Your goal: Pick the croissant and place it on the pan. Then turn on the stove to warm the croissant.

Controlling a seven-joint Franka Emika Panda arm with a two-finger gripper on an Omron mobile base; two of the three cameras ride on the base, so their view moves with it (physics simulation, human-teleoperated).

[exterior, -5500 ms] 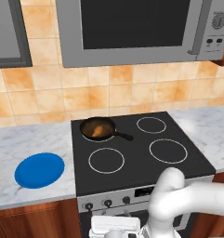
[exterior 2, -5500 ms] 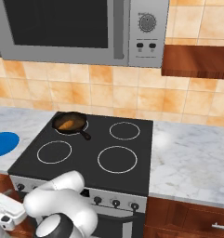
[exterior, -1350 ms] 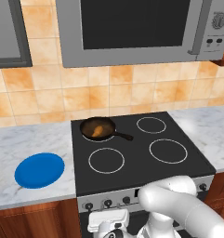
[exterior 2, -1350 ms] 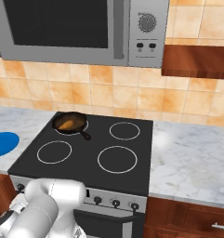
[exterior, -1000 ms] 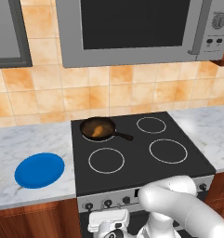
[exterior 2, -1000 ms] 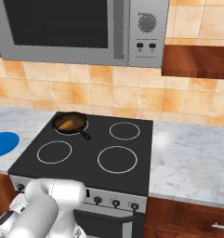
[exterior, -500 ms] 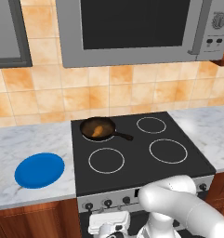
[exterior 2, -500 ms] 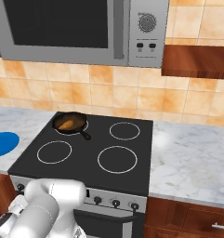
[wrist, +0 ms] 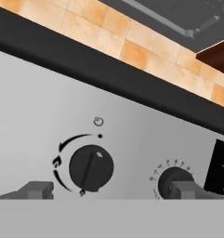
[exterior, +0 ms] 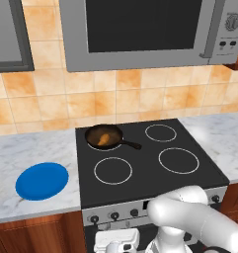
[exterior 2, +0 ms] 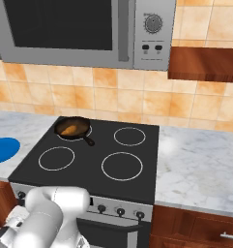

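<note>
The fingers point(wrist: 111, 189) have just opened wide and hold nothing, low in the hand view. The knob point(wrist: 90, 168) sits free between them, and the stove point(exterior: 145, 163) looks off under the croissant point(exterior: 105, 139) in the pan point(exterior: 104, 137).

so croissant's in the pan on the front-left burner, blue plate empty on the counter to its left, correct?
Not quite: the pan holding the croissant sits on the back-left burner, not the front-left, whose ring is bare. The left base view shows it. The blue plate is indeed empty on the counter to the left.

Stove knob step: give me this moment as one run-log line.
croissant: in pan on back-left burner | claw: open, facing stove knob, fingertips either side, not gripping | blue plate: on counter
</note>
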